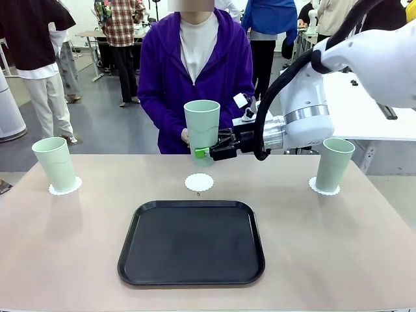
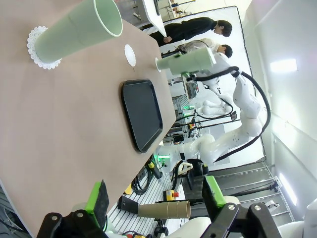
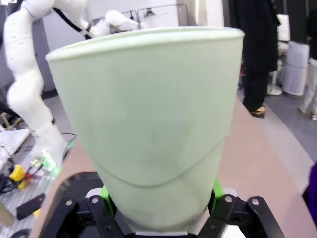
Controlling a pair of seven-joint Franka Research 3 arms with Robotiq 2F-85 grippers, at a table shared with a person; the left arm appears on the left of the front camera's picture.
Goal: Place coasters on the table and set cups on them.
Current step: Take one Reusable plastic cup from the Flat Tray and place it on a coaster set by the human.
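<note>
Presently, my right pincer [image 1: 207, 153] was clamped on the lower part of 1 mint-green cup [image 1: 202, 126], held upright above the tabletop [image 1: 338, 247], rim up and base clear of the surface. The relation that governed the coming move: the bare centre coaster [image 1: 199, 182] lay almost straight below the held cup's base and slightly toward my side, so I judged a short descent with the long axis kept vertical would seat it. My right arm was plainly the nearer one to that coaster.

The other 2 cups were already placed: the left cup [image 1: 56, 164] stood on its coaster [image 1: 65, 187] at the far left, and the right cup [image 1: 334, 164] stood on its coaster [image 1: 324, 189] at the far right. The black tray [image 1: 192, 244] lay near my edge, well apart from the centre coaster.

My left pincer [image 2: 156, 198] stood wide, holding nothing, back from the work. A person in a purple jacket [image 1: 162, 71] stood just behind the held cup.

Differences between views: the front view gave the gap between cup base and coaster. The right wrist view showed the cup wall [image 3: 153, 134] seated between my green pads, and only part of the coaster. The left wrist view showed the centre coaster bare and the held cup off the surface from the side.
</note>
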